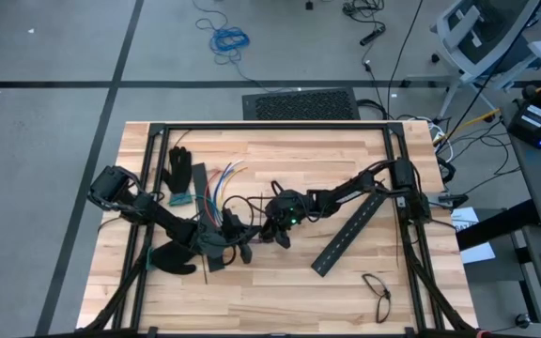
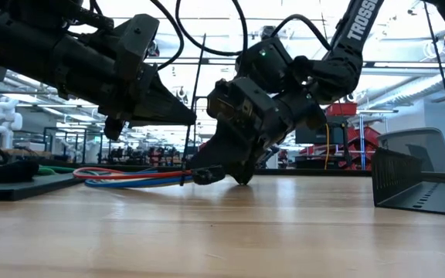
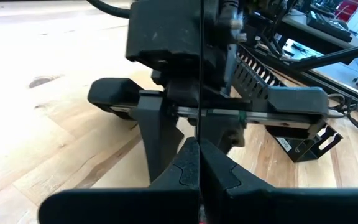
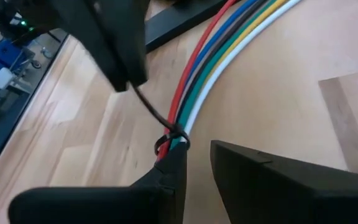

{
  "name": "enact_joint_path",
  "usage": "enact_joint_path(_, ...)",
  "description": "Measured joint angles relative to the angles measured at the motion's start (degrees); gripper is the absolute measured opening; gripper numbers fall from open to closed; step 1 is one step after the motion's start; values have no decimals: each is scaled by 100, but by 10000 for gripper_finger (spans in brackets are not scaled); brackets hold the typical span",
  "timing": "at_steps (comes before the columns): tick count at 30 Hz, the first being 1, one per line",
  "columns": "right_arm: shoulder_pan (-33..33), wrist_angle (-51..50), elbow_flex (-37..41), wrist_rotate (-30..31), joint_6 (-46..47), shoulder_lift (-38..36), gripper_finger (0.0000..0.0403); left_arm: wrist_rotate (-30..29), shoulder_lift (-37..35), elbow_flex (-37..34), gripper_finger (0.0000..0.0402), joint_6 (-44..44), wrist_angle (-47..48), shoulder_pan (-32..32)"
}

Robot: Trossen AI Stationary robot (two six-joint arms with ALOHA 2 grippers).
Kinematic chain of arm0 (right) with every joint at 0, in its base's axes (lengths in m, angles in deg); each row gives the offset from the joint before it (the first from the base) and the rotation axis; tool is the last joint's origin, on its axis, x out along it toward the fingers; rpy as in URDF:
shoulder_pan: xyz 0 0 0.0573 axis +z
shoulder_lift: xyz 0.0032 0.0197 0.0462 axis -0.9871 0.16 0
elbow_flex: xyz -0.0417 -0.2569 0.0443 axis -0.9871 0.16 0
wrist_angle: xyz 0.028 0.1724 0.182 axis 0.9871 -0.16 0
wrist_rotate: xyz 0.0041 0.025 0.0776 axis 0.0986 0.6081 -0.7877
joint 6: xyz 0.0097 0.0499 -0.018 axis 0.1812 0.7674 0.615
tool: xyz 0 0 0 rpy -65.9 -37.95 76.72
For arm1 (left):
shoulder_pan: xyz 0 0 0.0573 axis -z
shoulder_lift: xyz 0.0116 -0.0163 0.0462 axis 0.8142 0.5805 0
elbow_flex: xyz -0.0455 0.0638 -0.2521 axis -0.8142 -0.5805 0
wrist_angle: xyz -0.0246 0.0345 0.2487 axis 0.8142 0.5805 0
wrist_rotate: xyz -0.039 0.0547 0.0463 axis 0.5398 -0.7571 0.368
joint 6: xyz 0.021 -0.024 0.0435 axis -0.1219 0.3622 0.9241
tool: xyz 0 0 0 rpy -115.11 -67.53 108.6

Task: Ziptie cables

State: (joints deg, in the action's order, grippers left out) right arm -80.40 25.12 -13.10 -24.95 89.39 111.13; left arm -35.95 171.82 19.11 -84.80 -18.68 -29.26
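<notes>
Cables (image 4: 225, 46) – bundle of red, blue, green, yellow, white wires, lying flat on wooden table (image 1: 280, 291), centre-left, fanned ends toward far edge.
Ziptie (image 4: 169, 138) – thin dark strip looped round bundle close to one end; tail runs up to left gripper.
Left gripper (image 3: 199, 163) – clenched tight on ziptie tail, just above bundle, mid-table.
Right gripper (image 4: 196, 165) – low over tabletop, tips at the ziptie loop, fingers narrowly apart; one finger touches bundle end, whether it grips can't tell.
Black gloves (image 1: 178, 167) – far-left of table, beside wire ends.
Slotted black bar (image 1: 348, 233) – diagonal, right of centre, apart from bundle.
Eyeglasses (image 1: 378, 291) – near-right corner.
</notes>
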Motion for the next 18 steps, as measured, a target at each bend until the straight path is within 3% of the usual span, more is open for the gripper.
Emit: enact_joint_path(18,113,298,7,44,85,9,68,3,0,0,0,2,45,0)
